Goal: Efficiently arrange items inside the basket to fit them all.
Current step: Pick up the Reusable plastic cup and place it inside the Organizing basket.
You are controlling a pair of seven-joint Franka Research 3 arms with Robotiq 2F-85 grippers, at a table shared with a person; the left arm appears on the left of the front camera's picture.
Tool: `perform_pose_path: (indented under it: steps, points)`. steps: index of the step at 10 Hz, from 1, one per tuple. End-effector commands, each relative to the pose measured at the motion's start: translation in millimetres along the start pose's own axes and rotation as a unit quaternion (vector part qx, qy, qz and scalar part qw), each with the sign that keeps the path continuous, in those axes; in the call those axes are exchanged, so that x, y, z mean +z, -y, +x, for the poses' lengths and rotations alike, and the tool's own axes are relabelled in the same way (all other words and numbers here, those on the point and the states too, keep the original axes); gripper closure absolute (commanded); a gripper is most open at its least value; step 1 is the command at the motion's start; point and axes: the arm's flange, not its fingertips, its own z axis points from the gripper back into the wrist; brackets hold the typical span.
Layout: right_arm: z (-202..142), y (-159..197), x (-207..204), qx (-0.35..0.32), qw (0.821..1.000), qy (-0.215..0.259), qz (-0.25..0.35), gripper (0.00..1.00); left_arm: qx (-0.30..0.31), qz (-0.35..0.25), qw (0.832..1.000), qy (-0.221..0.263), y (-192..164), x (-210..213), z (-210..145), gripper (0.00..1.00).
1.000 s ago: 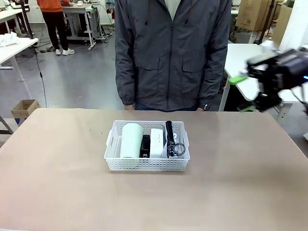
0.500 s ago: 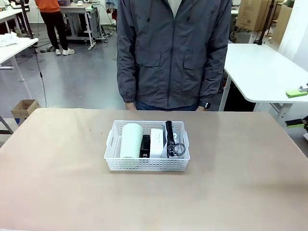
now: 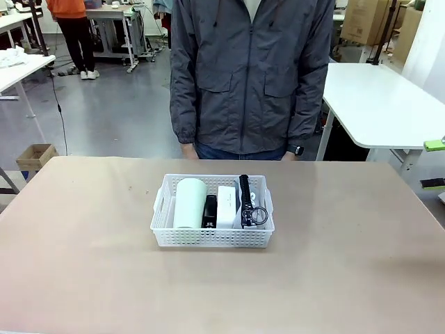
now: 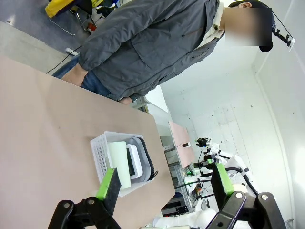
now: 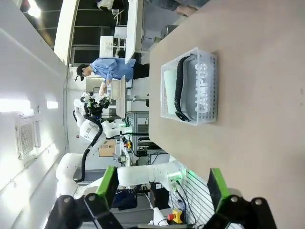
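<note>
The white basket (image 3: 212, 238) sits mid-table. Inside it, side by side, lie the pale-green cup (image 3: 190, 203), the black stapler (image 3: 210, 211), the small white box (image 3: 227, 206) and the headphones, black band up. My right gripper (image 3: 433, 164) shows at the right edge, well away from the basket. In the left wrist view, my left gripper (image 4: 165, 183) is open and empty, high above the basket (image 4: 99, 155), cup (image 4: 119, 160) and headphones (image 4: 138, 157). In the right wrist view, my right gripper (image 5: 163, 186) is open and empty, far from the basket (image 5: 214, 86) and headphones.
A person in a grey jacket (image 3: 250, 76) stands at the far edge of the table, hands hanging at the sides. A white table (image 3: 379, 97) stands behind on the right, a cardboard box (image 3: 35, 156) on the floor at the left. Bare tabletop surrounds the basket.
My right arm has pulled back to the right, from the upper right of the front view to its very edge. The basket and its contents have not moved.
</note>
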Motion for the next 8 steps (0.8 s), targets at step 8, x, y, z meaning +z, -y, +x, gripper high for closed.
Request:
perform_pose_path:
  steps: [8]
  points:
    - [-2.9, -8.7, 0.7, -0.012, 1.0, -0.001, -0.001, 0.0, 0.001, 0.0, 1.0, -0.002, 2.0, 0.1, -1.6, 0.0]
